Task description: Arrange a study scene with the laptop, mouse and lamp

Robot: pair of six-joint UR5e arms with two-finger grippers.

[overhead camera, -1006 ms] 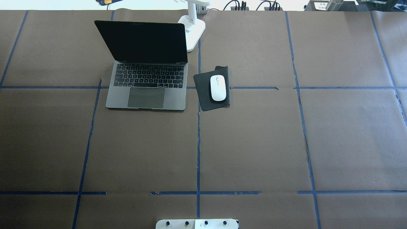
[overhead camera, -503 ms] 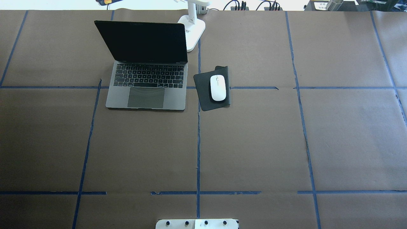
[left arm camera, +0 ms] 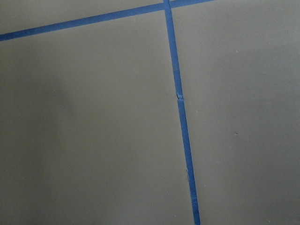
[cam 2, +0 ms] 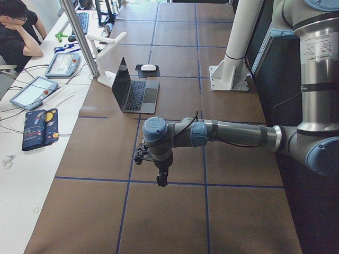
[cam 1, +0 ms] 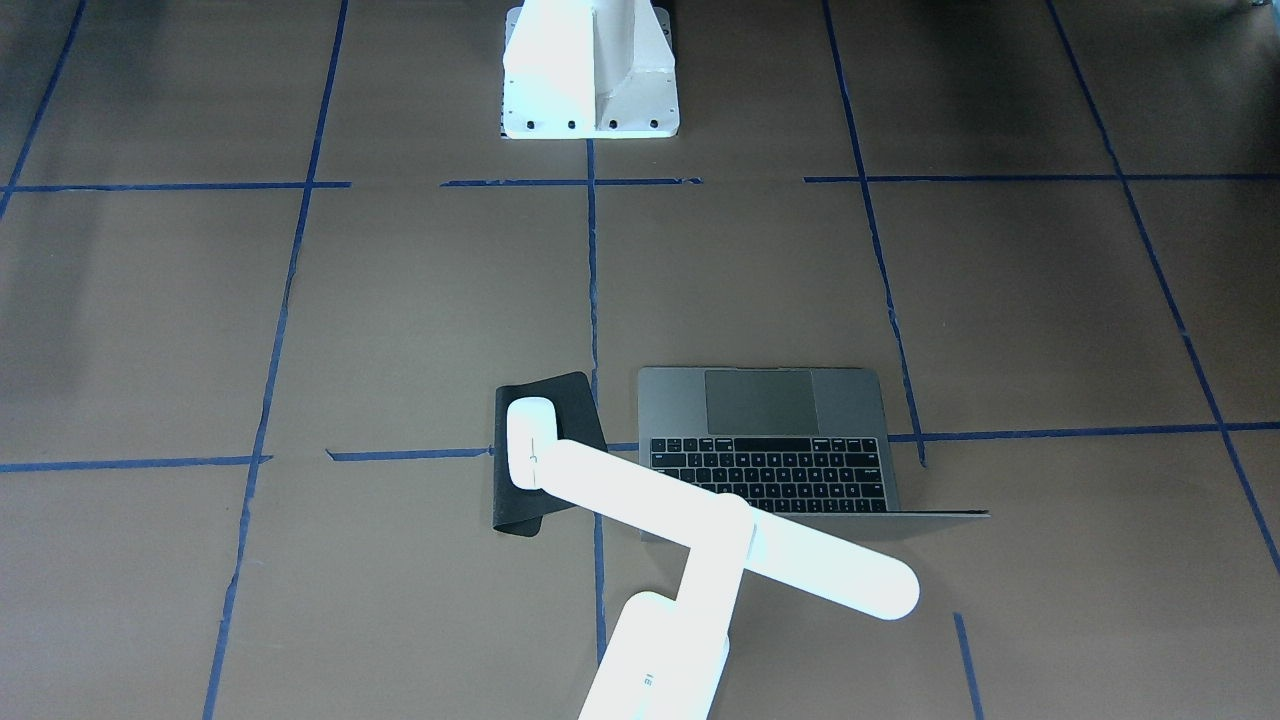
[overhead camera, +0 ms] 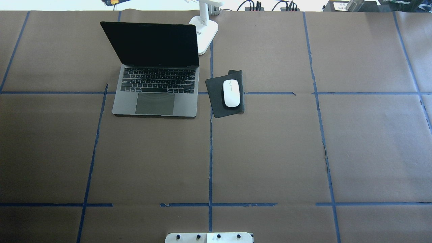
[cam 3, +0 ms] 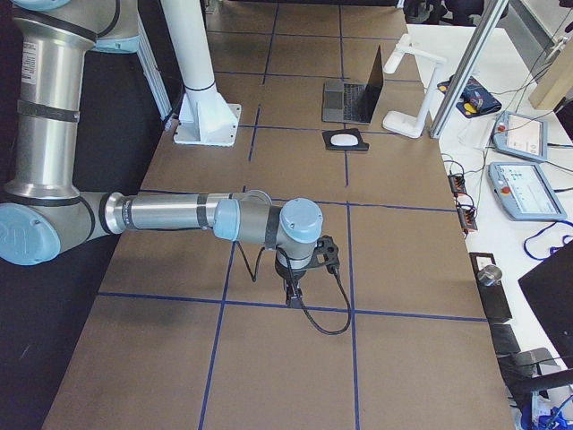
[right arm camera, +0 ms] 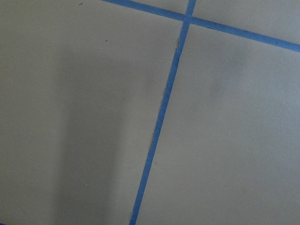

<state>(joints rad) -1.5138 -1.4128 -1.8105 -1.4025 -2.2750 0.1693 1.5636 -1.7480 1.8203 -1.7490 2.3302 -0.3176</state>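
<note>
Alas — laptop key legends illegible

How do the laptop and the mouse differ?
The laptop is grey with black keys, the mouse white. The laptop is far larger than the mouse. The laptop sits on the bare table, the mouse on a black mat. Both rest side by side.

open laptop – white mouse beside it, lamp behind
</note>
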